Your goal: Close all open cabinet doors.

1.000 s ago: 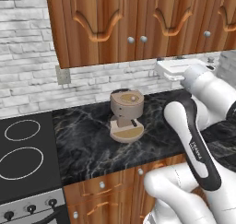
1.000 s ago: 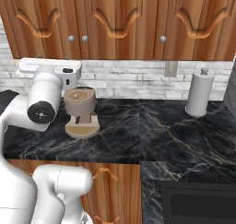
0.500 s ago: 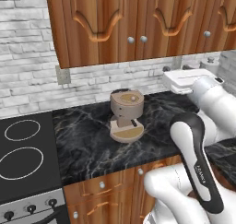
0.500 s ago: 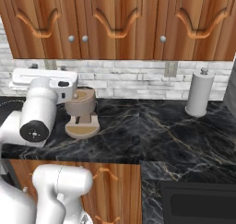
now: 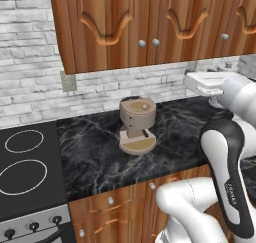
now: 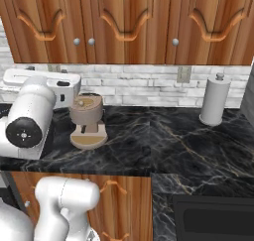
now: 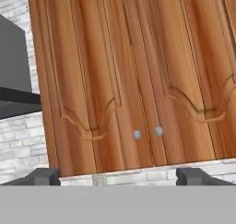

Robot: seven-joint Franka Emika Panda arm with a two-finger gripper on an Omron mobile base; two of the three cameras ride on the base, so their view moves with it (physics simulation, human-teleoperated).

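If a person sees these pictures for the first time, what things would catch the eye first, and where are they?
First come the tall reddish-brown cabinet doors with carved arches and small silver knobs, running along the wall above the white brick; those in view look shut. Next is the tan coffee machine standing alone on the dark marble counter, with a white paper towel roll farther along by the wall. The open gripper points up at the doors.
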